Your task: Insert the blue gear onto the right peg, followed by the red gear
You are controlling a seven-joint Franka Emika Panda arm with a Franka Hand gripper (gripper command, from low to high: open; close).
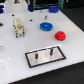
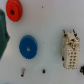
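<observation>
We find the blue gear [image 1: 46, 26] lying flat on the white table [image 1: 15, 55], beyond the black-bordered plate [image 1: 45, 55]. The red gear [image 1: 60, 35] lies just beside the blue gear, toward the exterior view's right, apart from it. The right peg [image 1: 51, 51] stands bare on the plate. We cannot tell the gripper's state; its fingers are not seen.

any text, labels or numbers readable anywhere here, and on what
None: no word, number, brand or sign can be read in either view.
The blue gear, the red gear and the black-bordered white plate with its pegs show no lettering.
The beige slotted block has dark marks, too blurred to tell whether any are characters.
The clutter along the far edge in the exterior view is too small and blurred to read.
</observation>
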